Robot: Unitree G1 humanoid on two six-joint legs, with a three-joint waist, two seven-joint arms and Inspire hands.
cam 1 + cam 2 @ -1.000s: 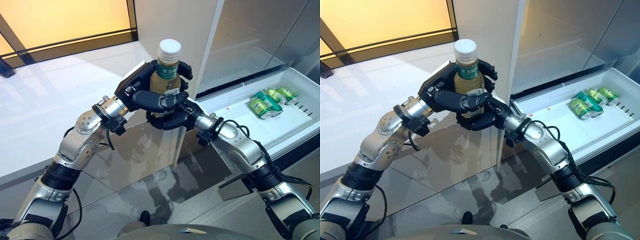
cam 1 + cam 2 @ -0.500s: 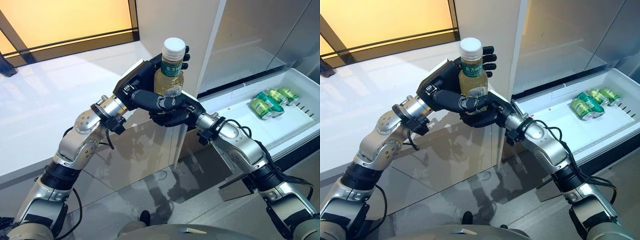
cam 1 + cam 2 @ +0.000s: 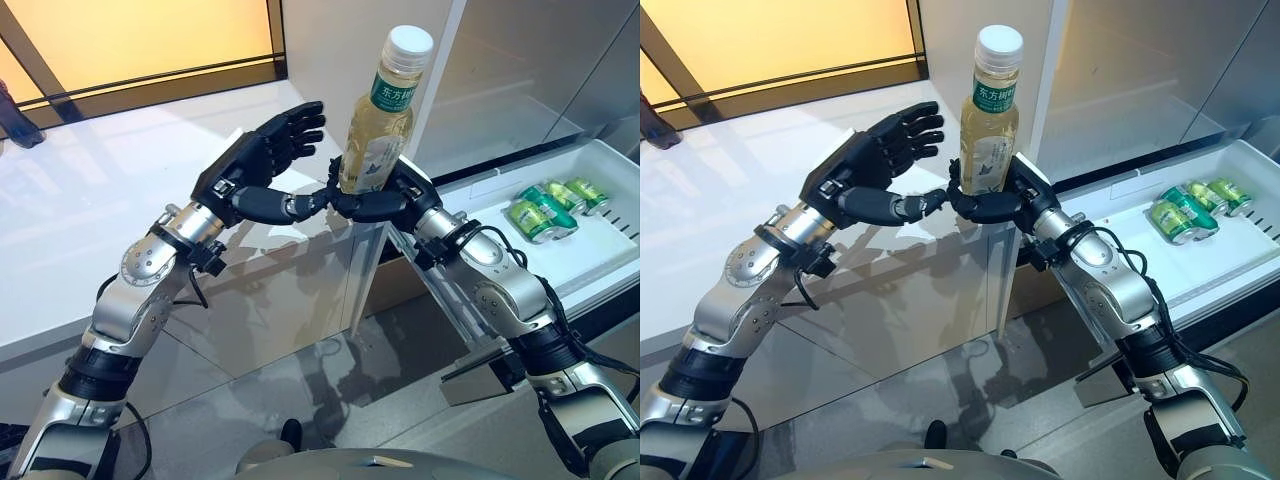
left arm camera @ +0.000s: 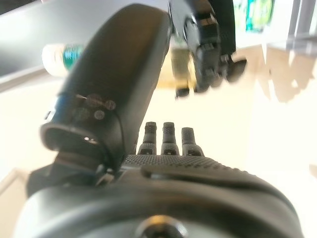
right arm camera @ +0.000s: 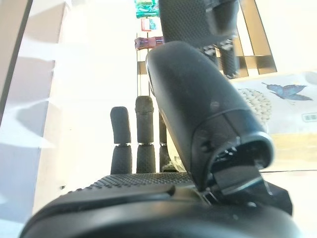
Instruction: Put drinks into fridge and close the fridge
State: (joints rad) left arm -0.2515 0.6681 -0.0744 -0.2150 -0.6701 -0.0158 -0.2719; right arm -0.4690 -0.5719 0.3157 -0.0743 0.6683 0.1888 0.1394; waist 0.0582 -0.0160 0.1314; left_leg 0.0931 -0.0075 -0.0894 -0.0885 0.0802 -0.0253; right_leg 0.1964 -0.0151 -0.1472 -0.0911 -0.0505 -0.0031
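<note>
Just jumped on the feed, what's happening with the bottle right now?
The right hand holds the clear white-capped bottle of pale yellow drink upright, gripped near its base, in front of the open fridge. The left hand is open beside it, its thumb tip close to the right hand, fingers off the bottle. Green cans already lie in the fridge's pulled-out white drawer. The bottle is not in yet.

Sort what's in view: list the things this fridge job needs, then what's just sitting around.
Job:
bottle, held in the right hand
left hand, open beside it
fridge drawer, open
green cans lying in the drawer

Sitting around:
white counter
</note>
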